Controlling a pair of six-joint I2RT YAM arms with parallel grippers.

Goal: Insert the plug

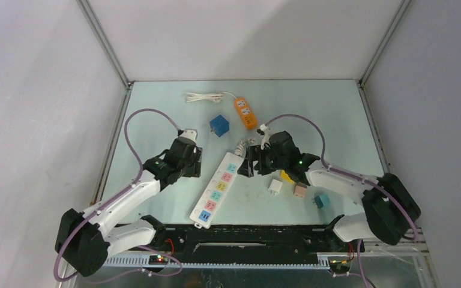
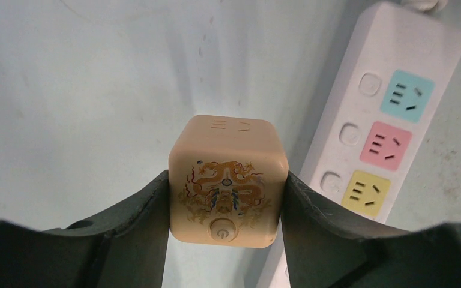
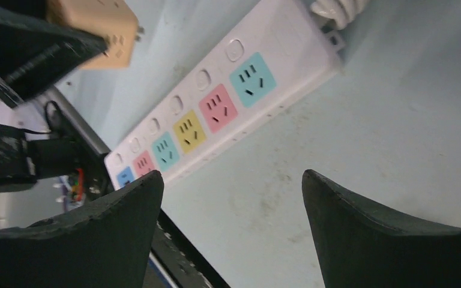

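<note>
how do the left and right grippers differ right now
The left gripper is shut on the beige cube plug; the right gripper is open, holding nothing. The left gripper is on the left of the white power strip, the right gripper on its right, near the far end. Both are close to the strip.

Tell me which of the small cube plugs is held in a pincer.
The beige cube with the gold dragon print, clamped in the left pincer; the others lie loose on the table.
</note>
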